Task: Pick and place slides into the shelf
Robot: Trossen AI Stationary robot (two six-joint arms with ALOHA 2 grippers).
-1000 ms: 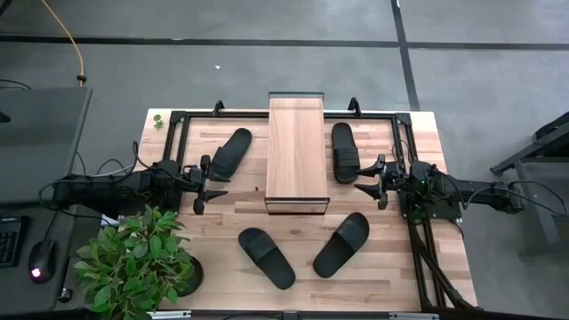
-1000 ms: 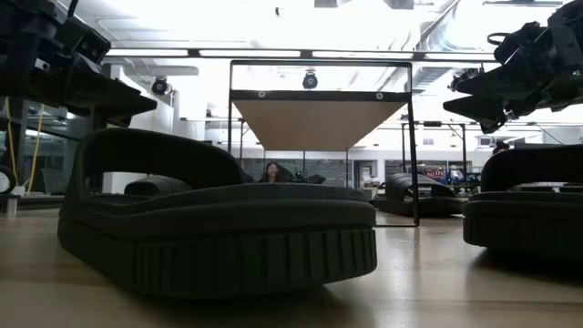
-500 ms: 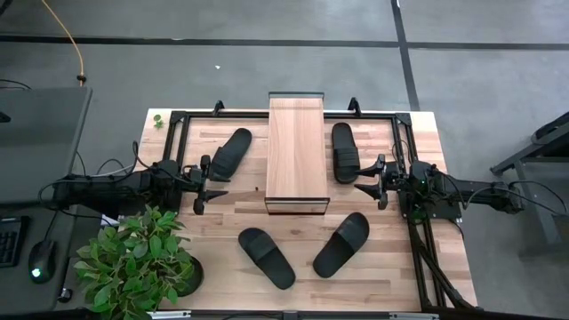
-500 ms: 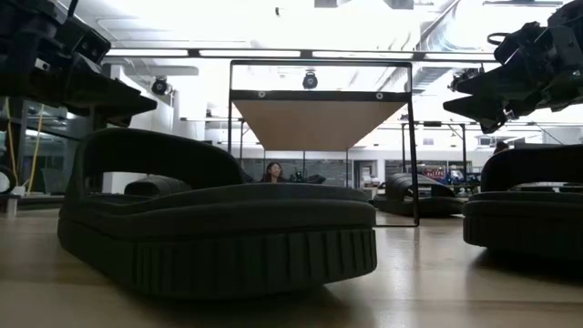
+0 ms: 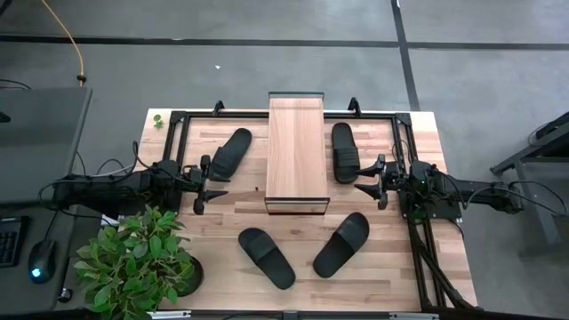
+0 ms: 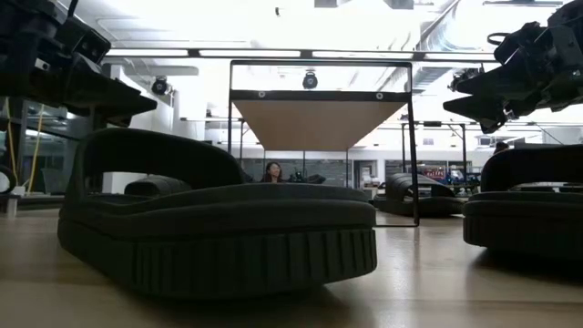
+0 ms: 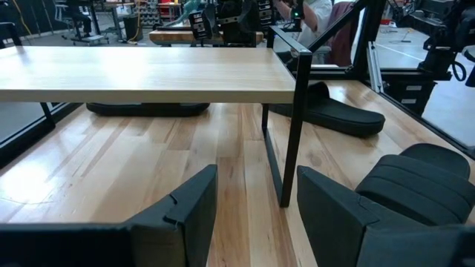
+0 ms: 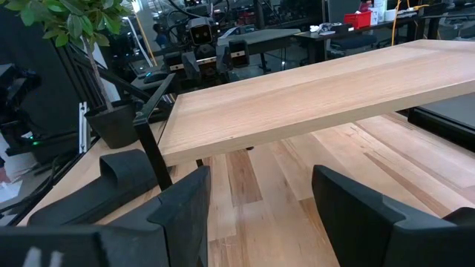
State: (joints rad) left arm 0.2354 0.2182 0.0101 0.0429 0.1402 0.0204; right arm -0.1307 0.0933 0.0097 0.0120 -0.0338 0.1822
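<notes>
Four black slides lie sole-down on the table. In the high view, one (image 5: 230,152) is to the left of the shelf (image 5: 296,156), one (image 5: 345,151) to its right, and two (image 5: 266,257) (image 5: 341,244) on its near side. The shelf stands on thin dark legs (image 7: 291,126), its light wood top (image 7: 148,74) bare. My left gripper (image 5: 203,185) (image 7: 256,215) hovers open at the shelf's left, pointing at it. My right gripper (image 5: 378,180) (image 8: 260,215) hovers open at the shelf's right, also pointing at it. Neither holds anything.
A potted plant (image 5: 138,262) stands at the table's near left corner, close to the left arm. A dark metal frame (image 5: 173,133) runs along the table's left, right and far sides. Bare wood shows under the shelf (image 7: 237,170) and between the near slides.
</notes>
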